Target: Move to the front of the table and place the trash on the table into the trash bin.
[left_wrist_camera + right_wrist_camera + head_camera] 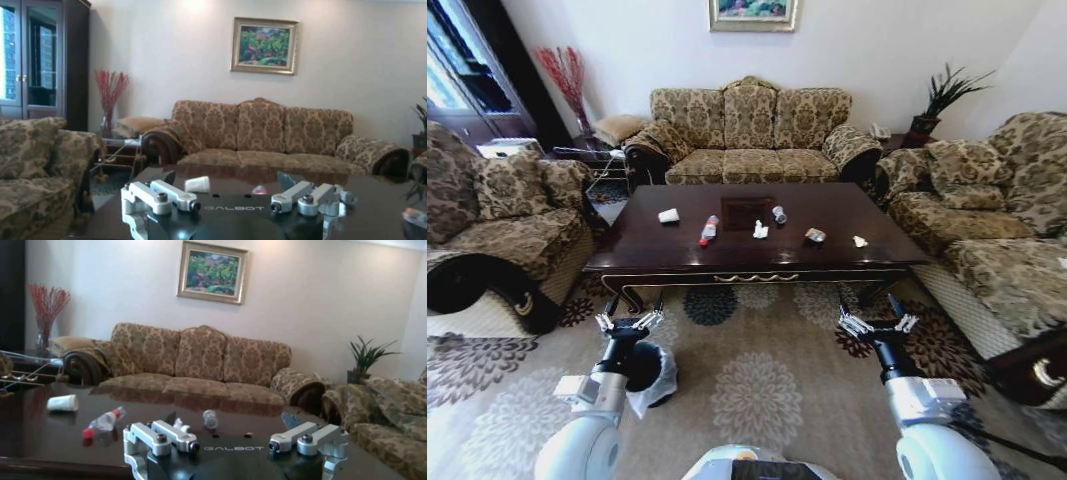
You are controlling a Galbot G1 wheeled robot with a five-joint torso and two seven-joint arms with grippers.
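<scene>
The dark glossy table (637, 255) stands just ahead of me. The trash lies in a row on it: a white paper cup (668, 215), a clear bottle with a red label (709, 230), a crumpled tissue (760, 230), a silver can (779, 214), a colourful wrapper (815, 236) and a small tissue (859, 241). The black trash bin (651, 372) with its white bag sits on the carpet beside my left arm. My left gripper (630, 322) and right gripper (877, 324) hover open and empty short of the table's front edge. The right wrist view shows the cup (63, 402), bottle (103, 421) and can (210, 418).
Patterned sofas surround the table: one behind it (749, 135), one at the left (497, 220), one at the right (997, 230). A floral carpet (757, 390) covers the floor between me and the table. A plant (942, 100) stands at the back right.
</scene>
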